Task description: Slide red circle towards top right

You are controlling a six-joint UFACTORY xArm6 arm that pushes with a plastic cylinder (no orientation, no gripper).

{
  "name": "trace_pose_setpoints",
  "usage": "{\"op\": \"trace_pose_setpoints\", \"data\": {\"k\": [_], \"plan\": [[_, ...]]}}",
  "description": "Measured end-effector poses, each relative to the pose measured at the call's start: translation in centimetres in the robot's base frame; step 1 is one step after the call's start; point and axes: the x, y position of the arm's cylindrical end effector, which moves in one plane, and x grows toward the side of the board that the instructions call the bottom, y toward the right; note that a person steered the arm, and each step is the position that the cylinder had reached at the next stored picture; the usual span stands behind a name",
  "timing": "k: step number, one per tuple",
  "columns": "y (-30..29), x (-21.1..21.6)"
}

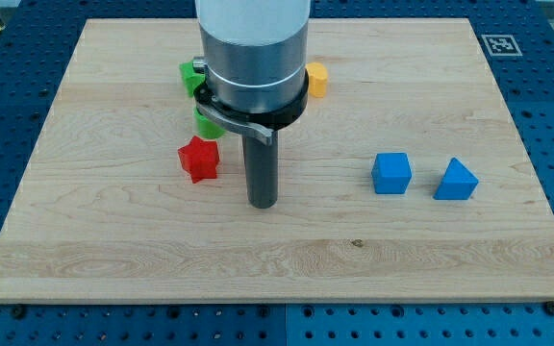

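Observation:
No red circle shows in the camera view; the arm's wide grey body hides part of the board near the top middle. The only red block I see is a red star-shaped block [199, 159], left of the middle. My tip [262, 205] rests on the board just right of and slightly below this red block, with a small gap between them.
Two green blocks [192, 75] [204, 121] sit partly hidden behind the arm's left side. A yellow block [317, 80] peeks out at its right. A blue cube [391, 173] and a blue triangular block [456, 180] lie to the right. The wooden board [113, 259] ends near every edge of the view.

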Motion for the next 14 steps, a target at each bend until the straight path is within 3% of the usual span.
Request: {"op": "trace_pose_setpoints", "data": {"k": [3,5,10,14], "plan": [[-0.8,-4.5],[-4.7,-7.5],[6.4,-7.1],[5.4,-9.9]]}}
